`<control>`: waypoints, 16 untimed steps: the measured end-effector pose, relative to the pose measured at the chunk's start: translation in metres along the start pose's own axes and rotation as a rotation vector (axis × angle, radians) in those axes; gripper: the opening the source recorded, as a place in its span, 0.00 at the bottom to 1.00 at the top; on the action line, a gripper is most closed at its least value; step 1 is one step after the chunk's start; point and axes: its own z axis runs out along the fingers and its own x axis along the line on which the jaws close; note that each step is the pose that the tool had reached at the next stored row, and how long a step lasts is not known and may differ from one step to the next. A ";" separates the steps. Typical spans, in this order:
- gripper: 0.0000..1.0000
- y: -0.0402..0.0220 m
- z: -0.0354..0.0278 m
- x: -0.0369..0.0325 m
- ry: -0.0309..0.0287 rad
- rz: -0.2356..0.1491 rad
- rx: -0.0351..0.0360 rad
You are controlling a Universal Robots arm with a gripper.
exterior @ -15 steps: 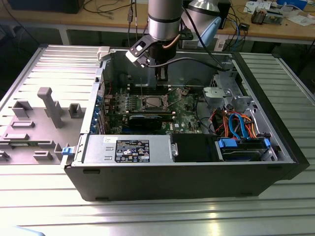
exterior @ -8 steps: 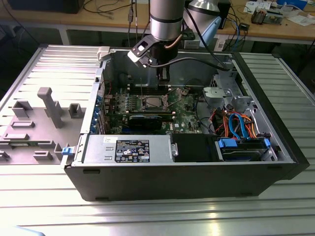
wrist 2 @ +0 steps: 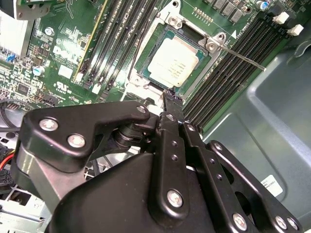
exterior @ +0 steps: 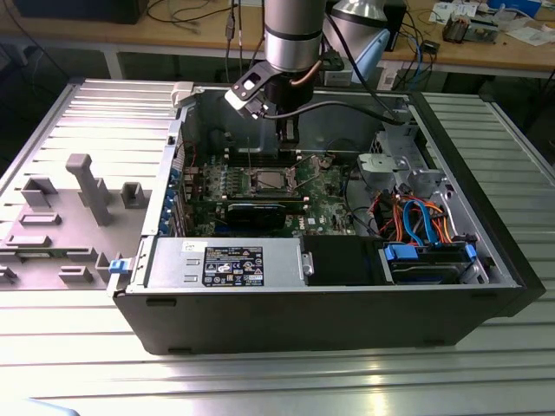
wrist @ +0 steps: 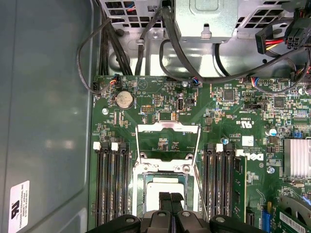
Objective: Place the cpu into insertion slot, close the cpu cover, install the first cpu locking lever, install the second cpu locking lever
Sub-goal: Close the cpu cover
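Observation:
The cpu (wrist 2: 176, 60) lies flat in the insertion slot (wrist 2: 214, 44) on the green board, its pale metal top facing up. In the first wrist view the cpu cover (wrist: 168, 127) stands flipped open on the far side of the cpu (wrist: 165, 187). Two thin locking levers (wrist: 198, 160) (wrist: 137, 150) stand raised beside the socket, and one lever (wrist 2: 243, 59) juts out over the memory slots. My gripper (wrist 2: 173, 97) hangs just above the socket's edge, shut with nothing between its fingers. In the exterior view the gripper (exterior: 289, 137) hovers over the cpu (exterior: 265, 180).
Long black memory slots (wrist: 112, 184) flank the socket on both sides. Black cables (wrist: 146, 43) loop over the board's far edge near a metal box (wrist: 206, 19). The grey case wall (wrist: 43, 121) rises close by. A heatsink (wrist: 297, 158) and a power supply (exterior: 227, 262) sit farther off.

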 end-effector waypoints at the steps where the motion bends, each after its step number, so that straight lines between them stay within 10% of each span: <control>1: 0.11 0.0003 0.0000 0.0000 0.0000 0.000 0.0000; 16: 0.11 0.0082 0.0002 -0.0002 0.0000 0.000 -0.0001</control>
